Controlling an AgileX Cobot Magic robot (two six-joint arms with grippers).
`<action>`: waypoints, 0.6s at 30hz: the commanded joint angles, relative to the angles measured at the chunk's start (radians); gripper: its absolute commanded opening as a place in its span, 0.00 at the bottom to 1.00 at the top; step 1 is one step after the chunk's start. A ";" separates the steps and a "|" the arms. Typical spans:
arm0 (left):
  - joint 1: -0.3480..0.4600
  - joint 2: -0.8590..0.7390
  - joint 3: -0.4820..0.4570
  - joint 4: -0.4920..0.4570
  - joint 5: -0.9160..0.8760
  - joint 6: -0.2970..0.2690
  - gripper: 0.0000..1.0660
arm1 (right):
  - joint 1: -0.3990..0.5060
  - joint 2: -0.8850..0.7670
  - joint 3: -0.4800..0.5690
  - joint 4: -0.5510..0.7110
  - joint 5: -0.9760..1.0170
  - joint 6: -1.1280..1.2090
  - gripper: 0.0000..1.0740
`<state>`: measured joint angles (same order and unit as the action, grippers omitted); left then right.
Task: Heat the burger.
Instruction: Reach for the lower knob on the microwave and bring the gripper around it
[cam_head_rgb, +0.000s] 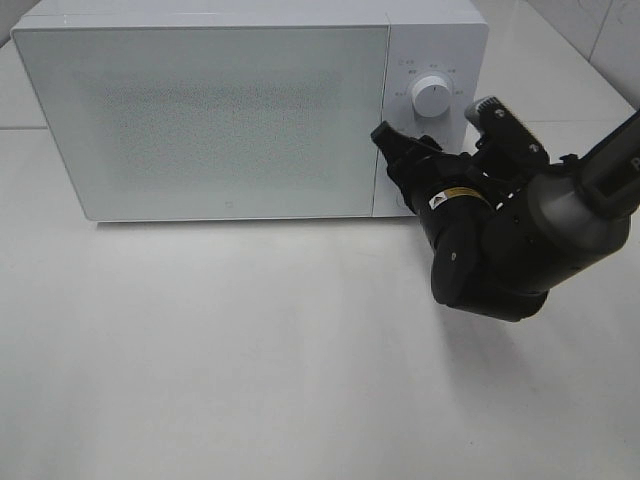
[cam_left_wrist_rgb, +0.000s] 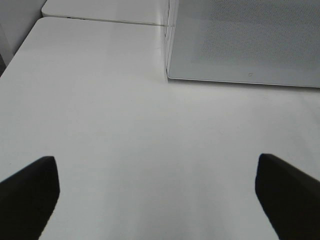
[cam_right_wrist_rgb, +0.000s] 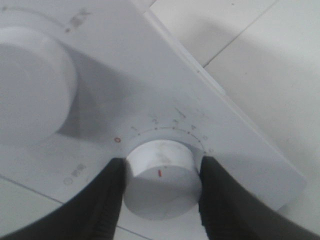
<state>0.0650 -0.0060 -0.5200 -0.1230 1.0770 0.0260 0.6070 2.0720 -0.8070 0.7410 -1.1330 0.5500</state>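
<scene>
While the right gripper (cam_right_wrist_rgb: 161, 167) pinches the lower dial (cam_right_wrist_rgb: 159, 190) at the microwave's (cam_head_rgb: 200, 110) right edge, the left gripper (cam_left_wrist_rgb: 159, 197) hangs spread over the bench (cam_left_wrist_rgb: 125, 125). Burger unseen, presumably behind the shut door (cam_head_rgb: 230, 60), left of the right jaws.

Table (cam_head_rgb: 250, 380) wide open in front, shut microwave (cam_head_rgb: 200, 120) walling the back, right arm (cam_head_rgb: 500, 250) crowding its panel, lower dial (cam_right_wrist_rgb: 162, 177) seemingly pinched

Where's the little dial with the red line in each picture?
Exterior high: hidden behind the right pincer, under the upper dial.
Left wrist: not in it.
Right wrist: the little dial sits close up, between the pincer's fingers.
Shared landmark: the white microwave.
</scene>
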 joint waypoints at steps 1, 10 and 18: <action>0.004 -0.017 0.003 -0.004 -0.005 0.002 0.94 | -0.009 -0.011 -0.036 -0.128 -0.104 0.241 0.07; 0.004 -0.017 0.003 -0.004 -0.005 0.002 0.94 | -0.009 -0.008 -0.036 -0.212 -0.175 0.837 0.07; 0.004 -0.017 0.003 -0.004 -0.005 0.002 0.94 | -0.009 -0.008 -0.036 -0.232 -0.226 1.080 0.07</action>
<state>0.0650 -0.0060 -0.5200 -0.1230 1.0770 0.0260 0.6020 2.0810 -0.7960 0.6910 -1.1560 1.5960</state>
